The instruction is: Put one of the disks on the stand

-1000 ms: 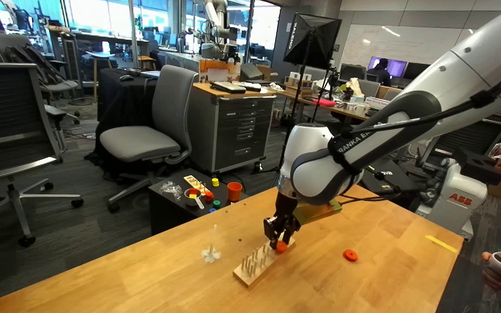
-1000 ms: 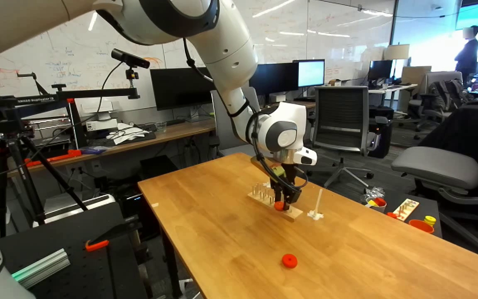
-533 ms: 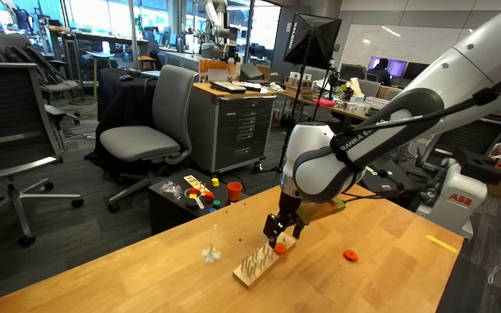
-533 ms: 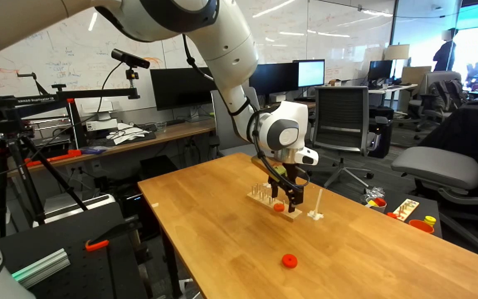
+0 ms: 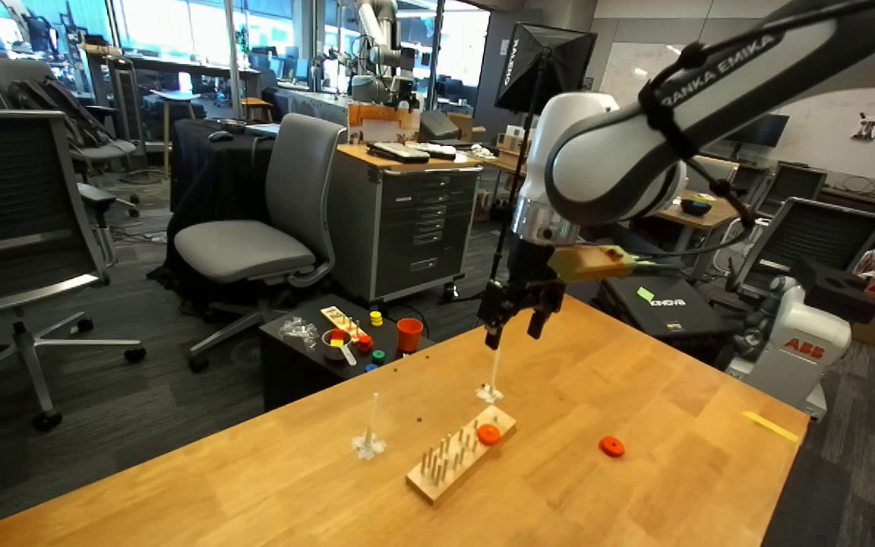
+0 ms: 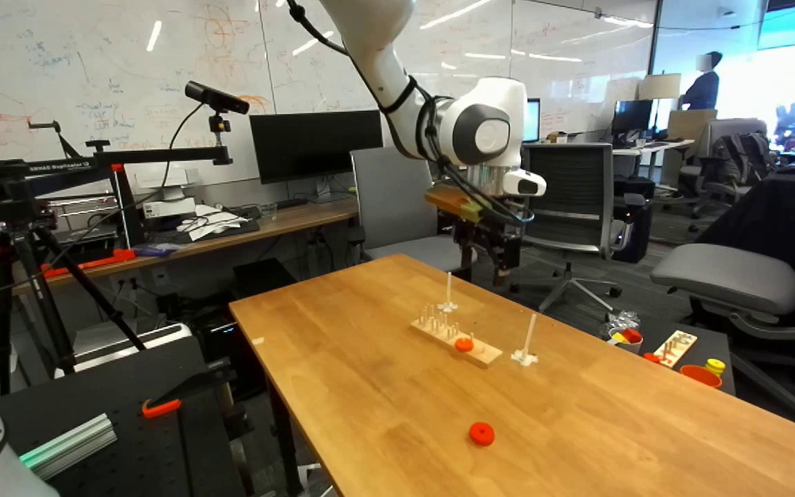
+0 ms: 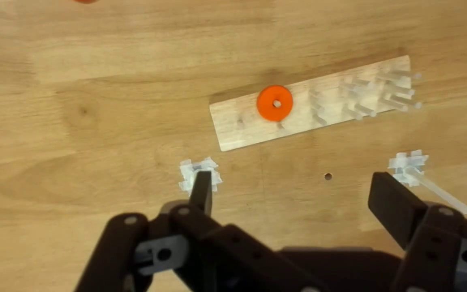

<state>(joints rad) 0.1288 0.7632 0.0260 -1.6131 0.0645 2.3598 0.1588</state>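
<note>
Near the bench edge (image 6: 629, 366) with two single pegs (image 6: 529, 335), one disk (image 6: 464, 344) is being carried by the stand (image 7: 230, 132), a peg tip (image 7: 277, 104) showing in its hole. The placing is being judged done; only a straight rise, clear of those single pegs, is being called for. Nothing is being gripped: the gripper (image 7: 292, 178) is being held high, spread wide, pointing down
</note>
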